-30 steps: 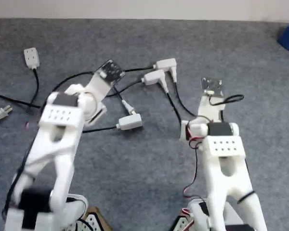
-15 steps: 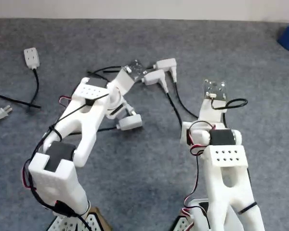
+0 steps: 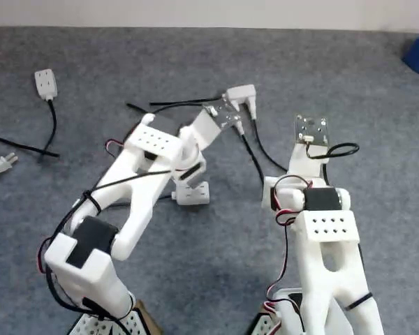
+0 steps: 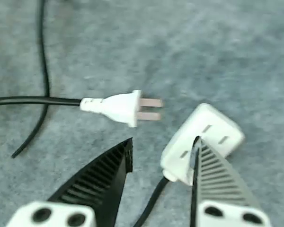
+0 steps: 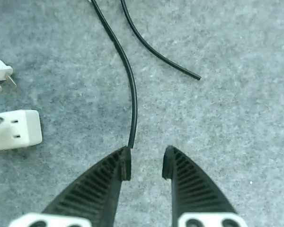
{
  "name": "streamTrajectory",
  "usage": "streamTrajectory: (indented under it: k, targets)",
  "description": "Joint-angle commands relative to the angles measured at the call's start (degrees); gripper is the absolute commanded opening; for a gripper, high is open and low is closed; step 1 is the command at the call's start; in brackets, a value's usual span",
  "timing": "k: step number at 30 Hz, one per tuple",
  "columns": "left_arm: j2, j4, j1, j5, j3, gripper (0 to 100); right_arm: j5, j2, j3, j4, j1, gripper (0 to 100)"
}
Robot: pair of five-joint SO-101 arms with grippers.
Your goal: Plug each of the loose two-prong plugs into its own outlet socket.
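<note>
Left arm has swung in over the last second from well left of the socket [image 4: 203,137]. The left claw [image 4: 162,142] now hangs just above it, jaws wide apart and empty, one jaw crossing the socket's edge. Right arm has barely stirred. The right claw [image 5: 146,151] sits off to the socket's side, jaws a little apart, holding nothing, a black cable end [image 5: 131,142] just ahead of it. My read: the pick-up is about to start, and no plug is gripped yet. Plug [image 4: 120,106] lies flat on the carpet [image 3: 195,265] just beside the socket, not touching. Its long axis runs level, in line with its lead [image 4: 33,100]. The prongs point away from the lead, past the socket. The socket's slots face up, so the plug will likely need tipping.
</note>
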Motion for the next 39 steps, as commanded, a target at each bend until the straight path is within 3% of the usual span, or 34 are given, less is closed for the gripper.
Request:
streamTrajectory:
  k: [1, 5, 9, 15, 18, 23, 33, 39]
  targets:
    - [-4.8, 1.4, 0.4, 1.1, 0.9, 21, 0.5, -1.5, -0.3, -0.3, 0.3, 12.0]
    - [-7.0, 1.1, -3.8, 0.9, -1.6, 21, 0.6, -1.5, 0.2, -0.3, 0.3, 12.0]
    - [-0.5, 1.6, -9.7, -4.4, -11.5, 21, 0.6, -1.5, 1.4, -0.6, 0.3, 12.0]
    - [15.3, 7.0, -11.7, -26.2, -29.7, 24, 0.6, -1.5, 1.5, -0.6, -1.6, 12.0]
    - [19.7, 15.1, -11.0, -38.1, -36.8, 23, 0.7, -1.5, 1.5, -0.6, -1.7, 12.0]
    - [23.6, 20.7, -9.6, -48.6, -42.7, 21, 2.5, -1.5, 1.5, -0.6, -1.7, 12.0]
    - [27.3, 20.3, -3.0, -54.2, -43.5, 21, 2.7, -1.5, 1.5, -0.6, -1.5, 12.0]
    - [27.9, 15.8, -1.5, -54.2, -43.0, 21, 2.9, -1.5, 1.5, -0.5, 5.4, 12.0]
